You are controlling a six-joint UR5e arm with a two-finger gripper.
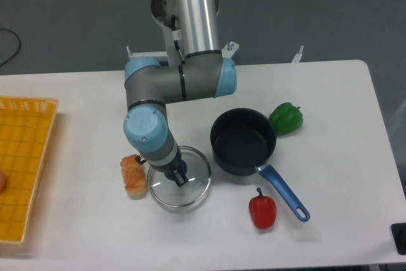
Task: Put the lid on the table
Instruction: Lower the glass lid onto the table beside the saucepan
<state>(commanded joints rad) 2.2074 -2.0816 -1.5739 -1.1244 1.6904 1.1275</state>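
My gripper (179, 176) stood over the lid (179, 185), its fingers at the dark knob; whether they clamped it I could not tell. The lid lay flat on the table (330, 93), clear of the pot (243, 139), so I judged placement essentially done. A bread roll (134, 175) crowded its left rim; open room lay upward for withdrawal.
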